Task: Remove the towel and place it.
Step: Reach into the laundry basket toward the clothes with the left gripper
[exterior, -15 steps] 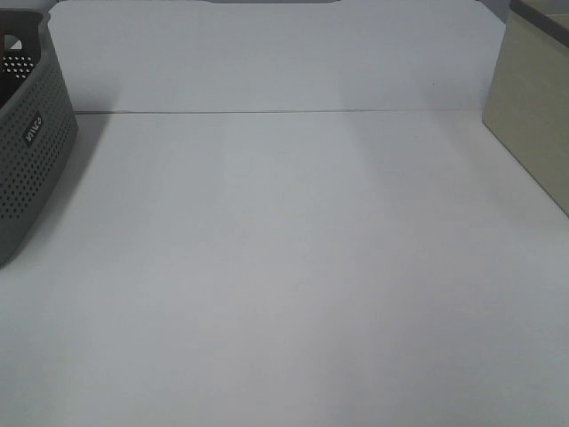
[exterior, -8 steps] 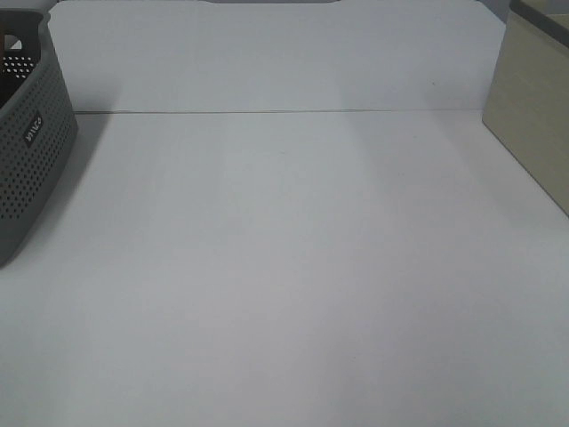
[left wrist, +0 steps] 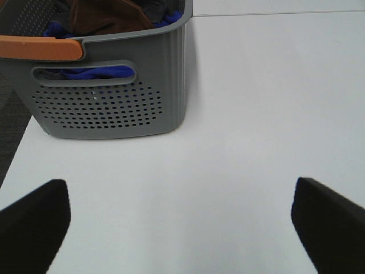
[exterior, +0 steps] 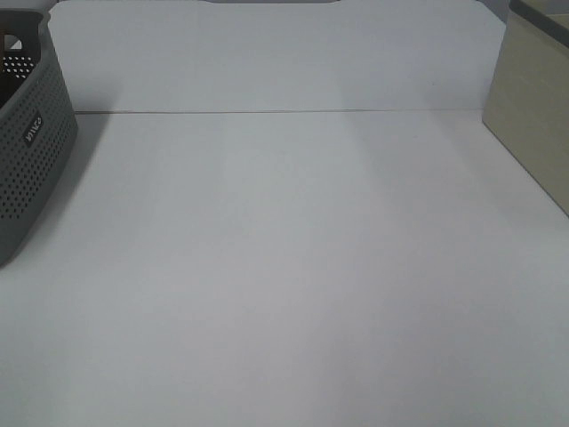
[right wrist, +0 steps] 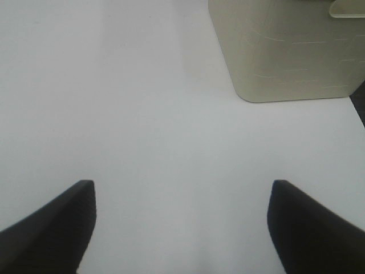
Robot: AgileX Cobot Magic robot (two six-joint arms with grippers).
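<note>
The dark brown towel [left wrist: 105, 16] lies bunched inside the grey perforated basket [left wrist: 108, 103], on top of blue cloth [left wrist: 97, 73]. My left gripper [left wrist: 179, 214] is open above the white table, short of the basket, with nothing between its fingers. In the exterior high view only the basket's side [exterior: 31, 151] shows at the far left; the towel and both grippers are out of that view. My right gripper [right wrist: 182, 220] is open and empty over bare table, facing the beige bin [right wrist: 285, 48].
The basket has an orange handle [left wrist: 40, 47] on its near rim. A beige bin [exterior: 533, 107] stands at the far right of the white table [exterior: 284, 267]. A white back wall [exterior: 267, 53] closes the far side.
</note>
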